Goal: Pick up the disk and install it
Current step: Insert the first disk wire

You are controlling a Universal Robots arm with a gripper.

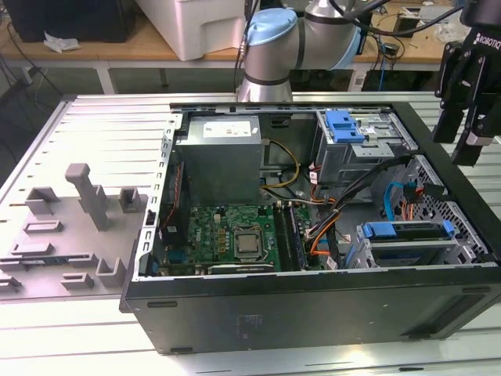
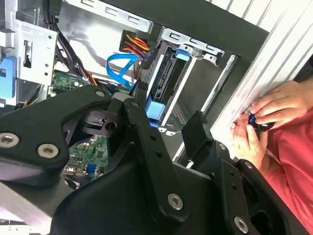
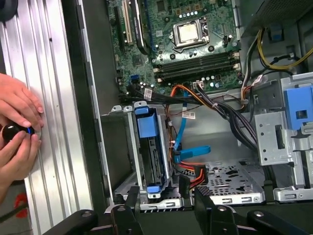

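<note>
Ribbed aluminium tabletop (image 1: 86, 117), pale grey, evenly lit. Grey fixture blocks (image 1: 90, 196) standing on it at exterior view's left. Behind: wooden workbench (image 1: 125, 49) carrying white box (image 1: 200, 27), dark case (image 1: 70, 17), crumpled paper (image 1: 61, 41), loose cables (image 1: 385, 48).

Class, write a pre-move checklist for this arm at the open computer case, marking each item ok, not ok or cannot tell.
1. Gripper empty, fingers open: ok.
2. Disk stands in the drive cage: ok.
3. Disk fully seated: cannot tell.
4. Blue cable clear of the disk: ok, it lies beside the cage.
5. Hands off the table: not ok, they rest on it beside the case.
</note>
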